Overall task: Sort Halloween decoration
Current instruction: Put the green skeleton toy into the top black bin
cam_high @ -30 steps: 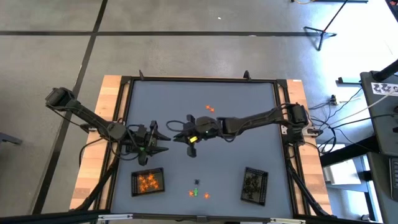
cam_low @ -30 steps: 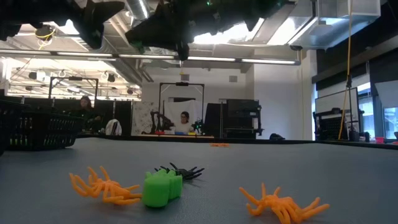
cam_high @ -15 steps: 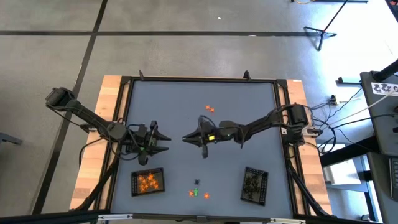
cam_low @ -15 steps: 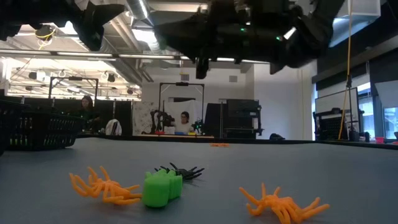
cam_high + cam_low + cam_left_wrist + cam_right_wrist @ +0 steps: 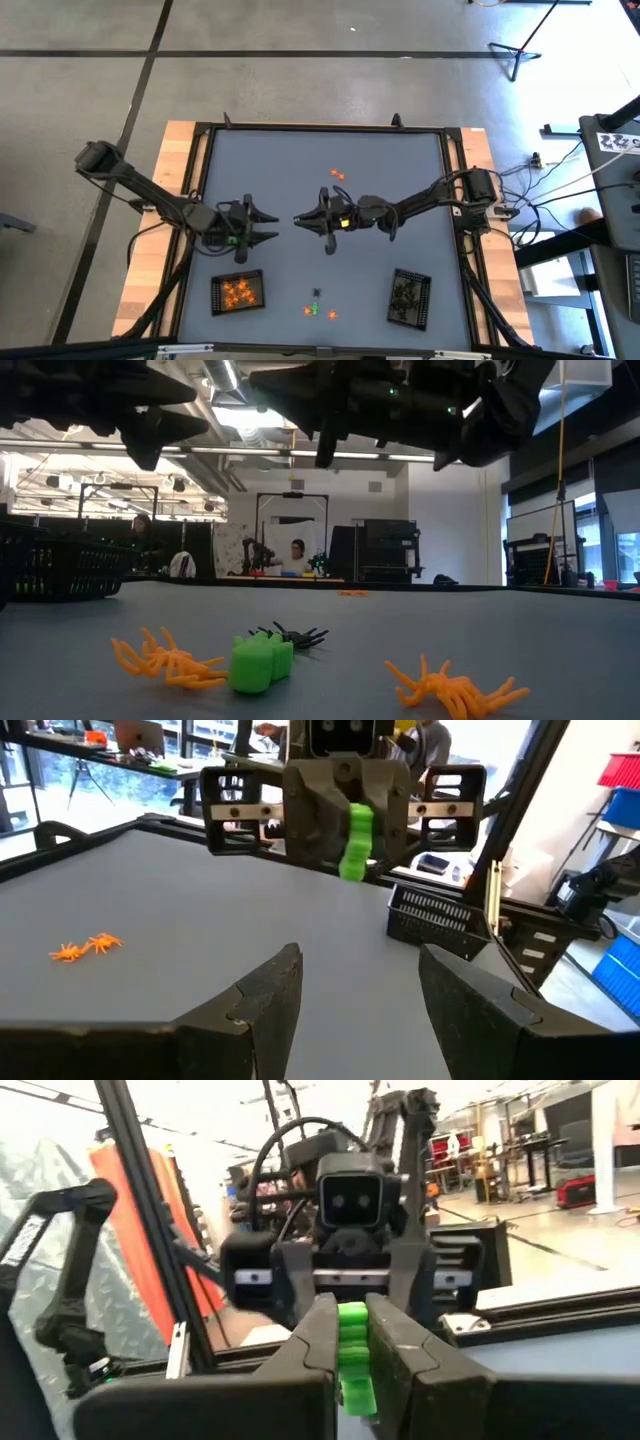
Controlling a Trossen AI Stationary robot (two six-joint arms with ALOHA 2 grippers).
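Your grey matte tabletop [image 5: 300,170] carries two black rectangular mesh trays near its front edge: the left tray [image 5: 238,291] holds orange pieces, the right tray [image 5: 409,297] dark ones. Above the table's middle, the right gripper [image 5: 299,221] has its fingers pinched narrow on a bright green, ribbed plastic trinket [image 5: 352,1352], facing the left gripper [image 5: 273,222], whose fingers stand wide and empty. Loose at the front between the trays lie an orange spider [image 5: 450,687], a second orange spider [image 5: 165,657], a green lump [image 5: 260,661] and a black spider [image 5: 295,635]; another orange pair [image 5: 337,175] sits farther back. Judge these as feather-light, hard and slick; the spiders' thin legs look bendy and likely to snag, so take them by the body.
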